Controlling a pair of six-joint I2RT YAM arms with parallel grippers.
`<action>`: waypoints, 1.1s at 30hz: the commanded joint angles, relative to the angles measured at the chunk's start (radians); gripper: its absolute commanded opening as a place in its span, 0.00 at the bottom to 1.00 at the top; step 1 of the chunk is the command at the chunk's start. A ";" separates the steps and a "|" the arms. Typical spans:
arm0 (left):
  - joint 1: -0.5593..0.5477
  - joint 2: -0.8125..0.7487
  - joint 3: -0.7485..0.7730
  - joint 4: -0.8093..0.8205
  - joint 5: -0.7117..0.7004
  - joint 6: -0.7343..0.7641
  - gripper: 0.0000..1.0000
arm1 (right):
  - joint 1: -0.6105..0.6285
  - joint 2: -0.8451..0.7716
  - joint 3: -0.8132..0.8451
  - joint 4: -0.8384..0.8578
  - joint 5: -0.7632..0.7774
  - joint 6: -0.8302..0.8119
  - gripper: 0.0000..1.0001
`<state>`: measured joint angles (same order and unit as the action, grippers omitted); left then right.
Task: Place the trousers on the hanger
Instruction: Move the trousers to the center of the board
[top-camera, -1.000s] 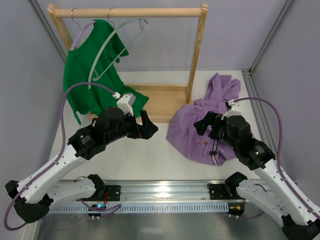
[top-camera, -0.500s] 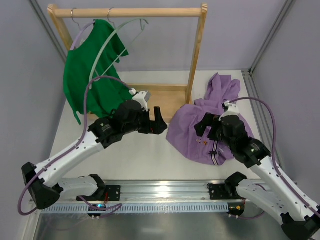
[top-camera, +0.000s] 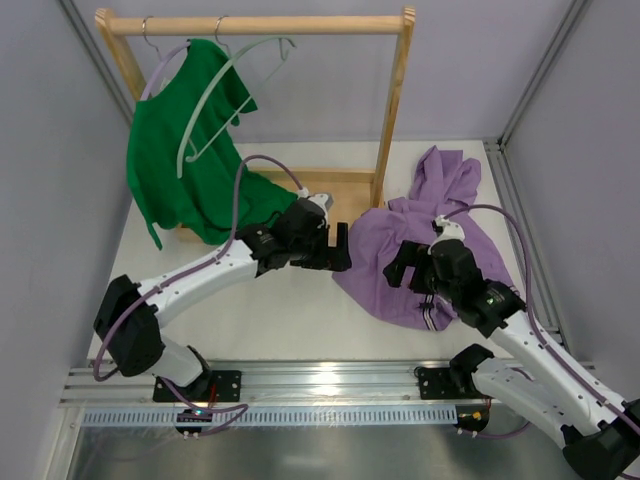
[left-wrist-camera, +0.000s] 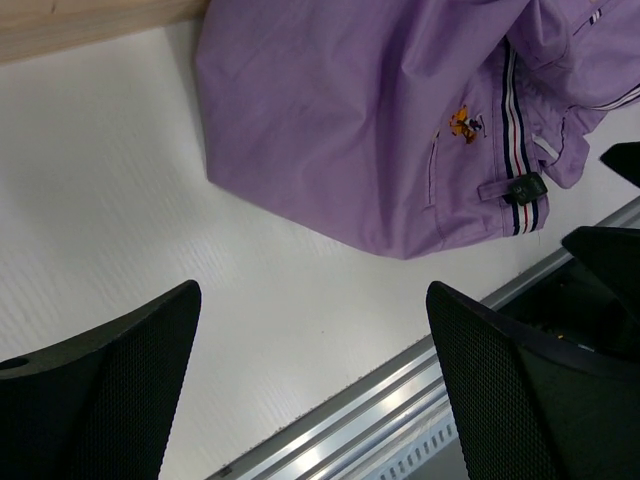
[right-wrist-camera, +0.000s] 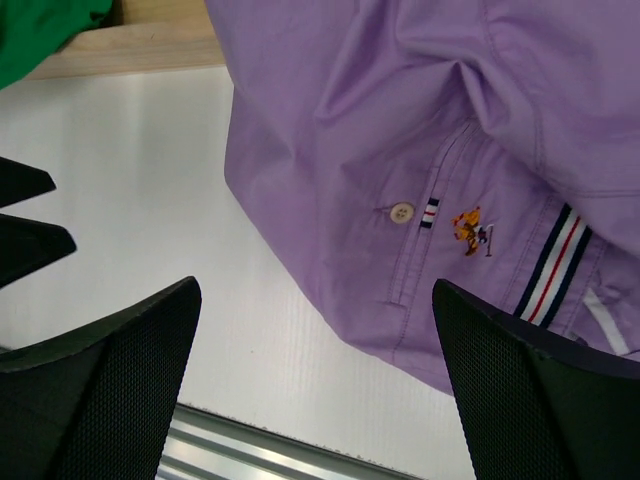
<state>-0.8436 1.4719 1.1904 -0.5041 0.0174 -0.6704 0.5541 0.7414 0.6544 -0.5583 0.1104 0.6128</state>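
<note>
The lilac trousers (top-camera: 372, 272) lie crumpled on the right half of the tabletop (top-camera: 290, 315). One leg runs toward the far right corner, the striped waistband faces the near edge, and the far fold reaches the base of the wooden rack (top-camera: 393, 110). The pale grey-green hanger (top-camera: 213, 92) hangs bare from the rack's top bar at the far left, tilted across the green T-shirt (top-camera: 165, 160). The left gripper (top-camera: 340, 250) hovers over bare tabletop just beside the trousers' left edge, fingers spread wide and empty. The right gripper (top-camera: 403, 267) hangs above the waistband, also spread wide and holding nothing. Open white surface stretches left of the trousers to the metal rail (top-camera: 320, 378) at the near edge.
</note>
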 joint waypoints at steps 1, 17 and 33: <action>0.003 0.034 0.005 0.076 0.039 -0.028 0.94 | -0.002 -0.017 0.080 -0.031 0.123 -0.066 1.00; 0.001 0.346 0.123 0.096 0.073 -0.126 0.84 | -0.147 0.214 0.169 0.076 0.277 -0.251 0.89; 0.003 0.426 0.121 0.088 0.098 -0.270 0.80 | -0.247 0.319 0.071 0.195 0.078 -0.237 0.78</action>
<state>-0.8436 1.8782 1.3254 -0.4381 0.0788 -0.8696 0.3103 1.0992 0.7376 -0.4175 0.2016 0.3794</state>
